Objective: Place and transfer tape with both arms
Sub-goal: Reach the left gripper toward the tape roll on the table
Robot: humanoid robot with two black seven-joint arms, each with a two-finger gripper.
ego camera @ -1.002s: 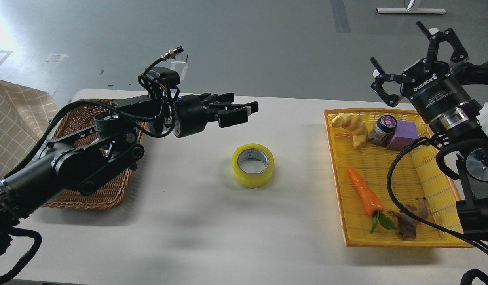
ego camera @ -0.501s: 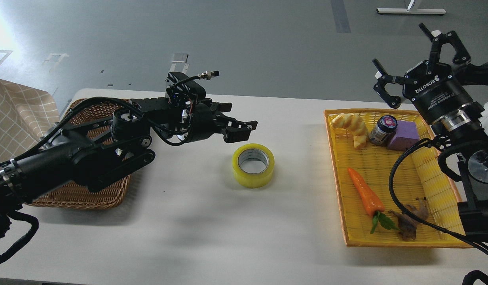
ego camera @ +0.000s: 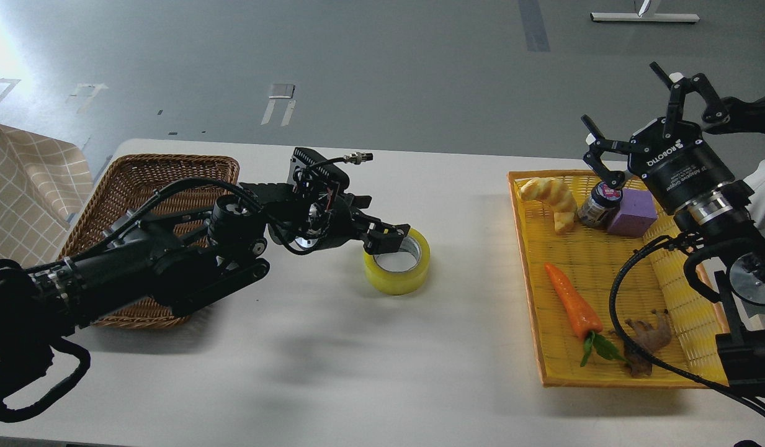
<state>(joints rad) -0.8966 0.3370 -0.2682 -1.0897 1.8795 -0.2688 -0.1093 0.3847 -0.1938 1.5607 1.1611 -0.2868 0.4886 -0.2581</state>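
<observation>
The tape [ego camera: 399,268], a yellow roll with a grey-white core, lies flat on the white table [ego camera: 332,347] near its middle. My left gripper [ego camera: 385,239] reaches in from the left, low over the roll's upper left rim, and hides part of the core hole. Its fingers look spread, and I cannot tell whether they touch the tape. My right gripper [ego camera: 643,121] is raised above the far end of the yellow tray [ego camera: 543,347], with fingers spread wide and nothing in them.
A brown wicker basket [ego camera: 165,171] stands at the left, partly under my left arm. The yellow tray holds a croissant [ego camera: 551,200], a dark jar [ego camera: 596,208], a purple block [ego camera: 633,212], a carrot [ego camera: 571,301] and a piece of ginger root. A checked cloth [ego camera: 22,186] lies far left.
My left gripper has moved down and to the right, from above the table down to the tape's rim. My right gripper has shifted slightly. The tape has not moved.
</observation>
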